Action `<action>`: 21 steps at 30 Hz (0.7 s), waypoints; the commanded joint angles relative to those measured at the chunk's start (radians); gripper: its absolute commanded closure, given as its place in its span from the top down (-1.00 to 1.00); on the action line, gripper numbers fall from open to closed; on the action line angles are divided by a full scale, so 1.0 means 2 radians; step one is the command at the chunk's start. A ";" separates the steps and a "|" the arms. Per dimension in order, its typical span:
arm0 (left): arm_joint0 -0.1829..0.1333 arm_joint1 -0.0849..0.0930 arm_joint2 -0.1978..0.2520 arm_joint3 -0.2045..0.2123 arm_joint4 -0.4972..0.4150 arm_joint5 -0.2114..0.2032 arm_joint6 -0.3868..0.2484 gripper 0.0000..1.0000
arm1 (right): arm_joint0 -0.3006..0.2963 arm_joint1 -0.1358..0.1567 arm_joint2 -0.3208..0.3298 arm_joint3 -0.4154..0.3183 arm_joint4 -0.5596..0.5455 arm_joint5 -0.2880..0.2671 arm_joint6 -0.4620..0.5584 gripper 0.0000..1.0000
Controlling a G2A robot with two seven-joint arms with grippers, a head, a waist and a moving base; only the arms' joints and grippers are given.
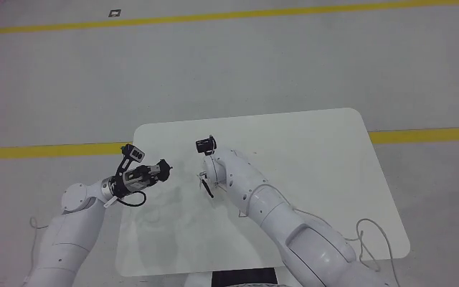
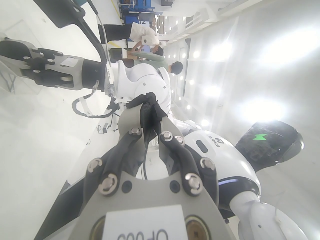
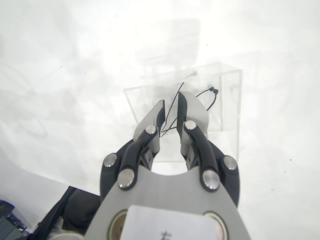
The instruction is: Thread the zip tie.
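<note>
My left gripper (image 2: 150,102) is shut on a thin black zip tie (image 2: 145,151), whose tail hangs back between the fingers. It hovers over the table's left part (image 1: 163,170), pointing toward the right arm. My right gripper (image 3: 171,101) points down over a small clear plastic box (image 3: 232,101) near the table's middle (image 1: 208,188) and is open. A loose black zip tie (image 3: 175,98) runs through the gap between its fingers without being pinched. Another looped zip tie (image 3: 210,94) lies inside the box. The right arm's wrist (image 2: 82,71) shows beyond the left fingertips.
The white table (image 1: 308,143) has rounded corners, with bare surface to the right and at the back. Grey floor with yellow lines (image 1: 229,16) surrounds it. Loose cables (image 1: 362,229) hang near the table's front right edge.
</note>
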 commanded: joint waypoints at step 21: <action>0.000 0.000 0.000 0.000 0.000 0.000 0.000 -1.00 | 0.014 -0.007 -0.002 0.024 -0.003 0.000 -0.002 -0.74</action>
